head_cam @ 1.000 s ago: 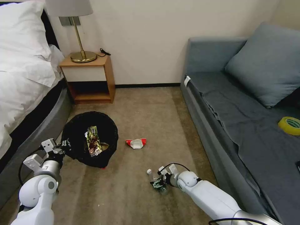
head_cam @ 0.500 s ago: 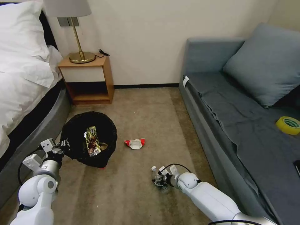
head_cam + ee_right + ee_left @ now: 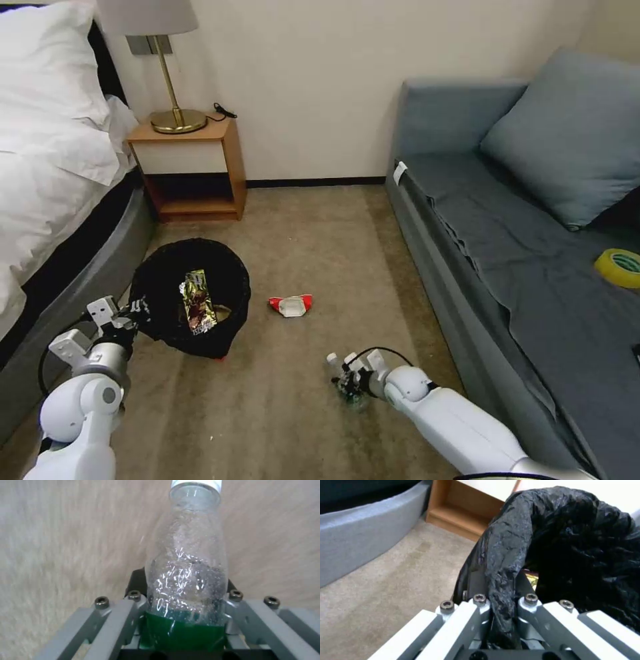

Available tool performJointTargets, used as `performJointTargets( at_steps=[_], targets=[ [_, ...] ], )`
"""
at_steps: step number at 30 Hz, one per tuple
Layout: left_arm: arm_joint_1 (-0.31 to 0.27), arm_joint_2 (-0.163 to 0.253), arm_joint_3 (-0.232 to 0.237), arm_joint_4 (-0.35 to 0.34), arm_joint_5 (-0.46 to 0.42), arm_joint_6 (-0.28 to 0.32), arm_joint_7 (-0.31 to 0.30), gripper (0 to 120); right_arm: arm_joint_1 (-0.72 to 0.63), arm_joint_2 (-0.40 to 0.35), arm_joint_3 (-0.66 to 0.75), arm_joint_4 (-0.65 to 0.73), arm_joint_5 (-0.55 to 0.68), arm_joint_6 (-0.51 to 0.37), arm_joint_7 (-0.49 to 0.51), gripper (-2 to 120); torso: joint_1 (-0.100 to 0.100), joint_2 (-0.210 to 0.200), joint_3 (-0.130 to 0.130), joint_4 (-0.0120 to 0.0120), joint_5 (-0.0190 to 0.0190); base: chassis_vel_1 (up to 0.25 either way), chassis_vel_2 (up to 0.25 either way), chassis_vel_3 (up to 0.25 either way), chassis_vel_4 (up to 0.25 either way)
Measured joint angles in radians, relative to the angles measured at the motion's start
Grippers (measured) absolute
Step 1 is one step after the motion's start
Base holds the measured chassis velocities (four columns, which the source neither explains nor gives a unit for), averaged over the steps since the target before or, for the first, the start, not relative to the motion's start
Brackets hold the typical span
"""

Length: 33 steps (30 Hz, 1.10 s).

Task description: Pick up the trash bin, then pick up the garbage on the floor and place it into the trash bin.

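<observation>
Lifted off the carpet (image 3: 300, 413), the bin (image 3: 191, 297) hangs near the bed (image 3: 60, 200), its black liner rim pinched in the left pincer (image 3: 501, 620). Inside lies a gold-brown wrapper (image 3: 198, 301). Just beside the bin, a red-white wrapper (image 3: 290, 305) lies on the floor. Nearer the sofa (image 3: 520, 253), the right pincer (image 3: 186, 620) is clamped round a clear bottle (image 3: 188, 580) at its green label, cap pointing away.

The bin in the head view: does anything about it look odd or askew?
Yes. The bin leans, its mouth tipped toward the camera, because the left pincer pinches its black bag at the rim. A wrapper lies inside.
</observation>
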Motion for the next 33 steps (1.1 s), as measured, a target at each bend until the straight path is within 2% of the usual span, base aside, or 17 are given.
performJointTargets(
  at_steps=[3, 7, 11, 13, 19, 23, 28, 33],
  targets=[
    [-0.002, 0.003, 0.017, -0.006, 0.005, 0.005, -0.001, 4, 0.008, -0.057, 0.075, 0.129, 0.036, -0.01, 0.034, 25, 0.0, 0.0, 0.0, 0.0, -0.0003, 0.0, 0.0, 0.0, 0.0],
    [-0.002, 0.008, 0.04, -0.007, 0.001, 0.018, 0.0, 4, 0.045, -0.096, 0.134, 0.229, 0.072, 0.008, 0.061, 25, 0.0, 0.0, 0.0, 0.0, -0.0006, 0.0, 0.0, 0.0, 0.0],
    [0.001, 0.009, 0.067, -0.002, 0.001, 0.029, 0.007, 4, 0.092, -0.105, 0.156, 0.301, 0.129, 0.04, 0.114, 25, 0.0, 0.0, 0.0, 0.0, -0.0006, 0.0, 0.0, 0.0, 0.0],
    [0.007, 0.008, 0.084, -0.003, -0.002, 0.043, 0.013, 4, 0.128, -0.098, 0.162, 0.363, 0.187, 0.055, 0.152, 25, 0.0, 0.0, 0.0, 0.0, -0.0004, 0.0, 0.0, 0.0, 0.0],
    [0.016, 0.017, 0.108, -0.021, -0.023, 0.07, 0.027, 4, 0.182, -0.077, 0.115, 0.469, 0.273, 0.129, 0.181, 25, 0.0, 0.0, 0.0, 0.0002, -0.0004, 0.0, 0.0, 0.0, 0.0],
    [0.033, 0.019, 0.131, -0.038, -0.045, 0.105, 0.034, 4, 0.233, -0.013, 0.046, 0.569, 0.345, 0.205, 0.227, 25, 0.0, 0.0, 0.0, 0.0002, -0.0006, 0.0, 0.0, 0.0, 0.0],
    [0.037, 0.006, 0.142, -0.043, -0.035, 0.11, 0.038, 4, 0.257, 0.014, -0.008, 0.647, 0.43, 0.221, 0.243, 25, 0.0, 0.0, 0.0, 0.0002, -0.0008, 0.0, 0.0, 0.0, 0.0],
    [0.033, 0.002, 0.149, -0.057, -0.039, 0.118, 0.04, 4, 0.259, 0.023, -0.077, 0.666, 0.427, 0.234, 0.225, 25, 0.0, 0.0, 0.0, 0.0001, -0.0007, 0.0, 0.0, 0.0, 0.0]
  ],
)
